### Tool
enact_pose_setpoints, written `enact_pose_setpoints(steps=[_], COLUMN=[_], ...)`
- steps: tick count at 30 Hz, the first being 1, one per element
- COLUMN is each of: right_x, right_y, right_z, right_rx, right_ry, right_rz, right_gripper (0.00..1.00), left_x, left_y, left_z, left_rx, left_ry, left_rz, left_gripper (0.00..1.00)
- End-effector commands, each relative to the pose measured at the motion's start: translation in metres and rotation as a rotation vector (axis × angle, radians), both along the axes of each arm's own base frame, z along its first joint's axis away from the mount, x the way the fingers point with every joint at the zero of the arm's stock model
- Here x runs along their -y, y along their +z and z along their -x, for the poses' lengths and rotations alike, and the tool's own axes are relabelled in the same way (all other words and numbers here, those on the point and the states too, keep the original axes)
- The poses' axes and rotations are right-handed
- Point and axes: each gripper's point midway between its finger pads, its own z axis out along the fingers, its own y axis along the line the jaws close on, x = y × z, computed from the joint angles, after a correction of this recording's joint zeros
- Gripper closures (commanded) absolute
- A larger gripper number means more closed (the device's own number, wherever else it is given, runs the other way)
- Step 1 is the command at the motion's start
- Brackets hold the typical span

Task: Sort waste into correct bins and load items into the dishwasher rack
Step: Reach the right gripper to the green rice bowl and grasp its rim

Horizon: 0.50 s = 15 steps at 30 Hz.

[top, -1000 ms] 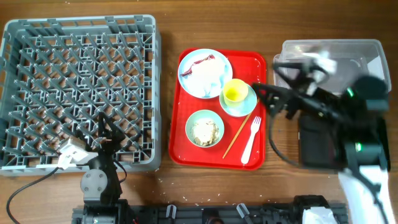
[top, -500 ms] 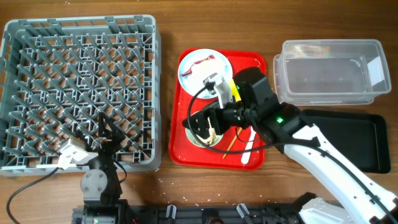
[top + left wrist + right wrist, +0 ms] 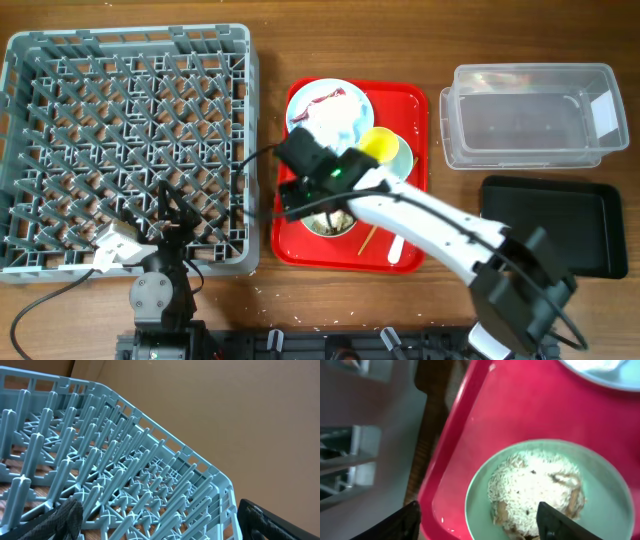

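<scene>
The mint-blue bowl holds the rice clump on the red tray. My right gripper is open low over the bowl's left rim, one finger outside it and one over the rice. From overhead the right gripper covers most of the bowl. The plate carries white tissue and a red scrap. The yellow cup stands on the saucer. The chopstick and white fork lie on the tray. My left gripper is open and empty over the grey rack.
The clear tub stands at the back right and the black tray in front of it. The left wrist view shows only rack pegs between my open left fingers. A strip of bare table separates rack and red tray.
My right arm has swung left from over the clear tub, across the red tray, and now sits over the rice bowl. The left arm has not moved.
</scene>
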Motion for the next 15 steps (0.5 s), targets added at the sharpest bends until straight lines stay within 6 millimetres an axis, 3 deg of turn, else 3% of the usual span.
enact_pose_setpoints(steps=[1, 8, 15], right_x=[0.003, 0.007, -0.007], right_y=[-0.007, -0.019, -0.036], right_z=[-0.005, -0.003, 0.006], right_rx=[0.102, 0.099, 0.094], right_ry=[-0.046, -0.167, -0.13], right_rz=[0.124, 0.137, 0.149], right_gripper=[0.28, 0.47, 0.47], left_x=[-0.002, -0.002, -0.002], left_y=[0.0, 0.0, 0.0], left_z=[0.001, 0.001, 0.001], left_rx=[-0.004, -0.005, -0.004], left_ry=[0.014, 0.014, 0.014], left_rz=[-0.014, -0.015, -0.015], left_gripper=[0.0, 0.0, 0.0])
